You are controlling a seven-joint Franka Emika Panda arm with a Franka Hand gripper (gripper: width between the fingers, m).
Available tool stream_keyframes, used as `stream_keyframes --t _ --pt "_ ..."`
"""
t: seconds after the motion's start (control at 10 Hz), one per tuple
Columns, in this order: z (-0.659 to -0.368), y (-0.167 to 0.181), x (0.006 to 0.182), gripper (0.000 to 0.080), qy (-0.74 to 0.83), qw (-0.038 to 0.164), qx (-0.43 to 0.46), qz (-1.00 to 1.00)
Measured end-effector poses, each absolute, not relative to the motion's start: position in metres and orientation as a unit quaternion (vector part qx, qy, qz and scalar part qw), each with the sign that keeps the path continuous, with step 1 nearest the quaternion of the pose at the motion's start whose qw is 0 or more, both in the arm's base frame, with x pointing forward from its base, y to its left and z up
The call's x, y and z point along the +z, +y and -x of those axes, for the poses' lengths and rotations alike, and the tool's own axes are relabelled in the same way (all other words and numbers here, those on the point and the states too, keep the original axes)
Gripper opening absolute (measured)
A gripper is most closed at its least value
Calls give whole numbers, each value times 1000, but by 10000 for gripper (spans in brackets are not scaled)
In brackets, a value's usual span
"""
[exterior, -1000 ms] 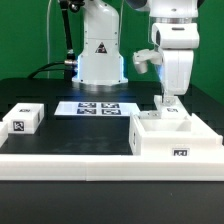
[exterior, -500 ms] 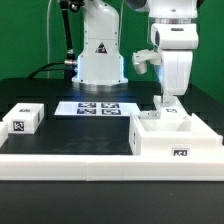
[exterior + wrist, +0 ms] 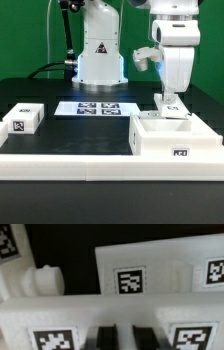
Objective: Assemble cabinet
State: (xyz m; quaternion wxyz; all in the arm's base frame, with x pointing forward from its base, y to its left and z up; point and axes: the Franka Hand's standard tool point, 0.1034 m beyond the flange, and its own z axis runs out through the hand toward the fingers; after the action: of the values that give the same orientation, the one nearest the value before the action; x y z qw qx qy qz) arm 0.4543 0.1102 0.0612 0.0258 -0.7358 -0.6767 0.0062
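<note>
The cabinet (image 3: 176, 140) is an open-topped white box with tags at the exterior view's right, against the front rail. My gripper (image 3: 170, 98) hangs straight down over its back edge, shut on a small white tagged panel (image 3: 172, 108) that sits at the cabinet's rim. In the wrist view the dark fingers (image 3: 105, 336) stand close together at my gripper (image 3: 125, 328), across a white tagged part (image 3: 60, 317). Beyond it is a white tagged wall (image 3: 160, 263) and a round white knob (image 3: 45, 280).
A small loose white tagged block (image 3: 25, 119) lies at the exterior view's left. The marker board (image 3: 98, 108) lies flat in front of the robot base (image 3: 100, 60). A white rail (image 3: 70, 160) runs along the front.
My gripper and the panel have stayed in place. Nothing else has moved either.
</note>
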Motion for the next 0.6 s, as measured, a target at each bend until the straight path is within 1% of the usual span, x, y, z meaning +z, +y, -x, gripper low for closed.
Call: stream_keyframes --t 0.3,0.6 --pt "-460 111 63 71 -676 25 4 736" --pt "-462 111 59 71 -675 28 5 737"
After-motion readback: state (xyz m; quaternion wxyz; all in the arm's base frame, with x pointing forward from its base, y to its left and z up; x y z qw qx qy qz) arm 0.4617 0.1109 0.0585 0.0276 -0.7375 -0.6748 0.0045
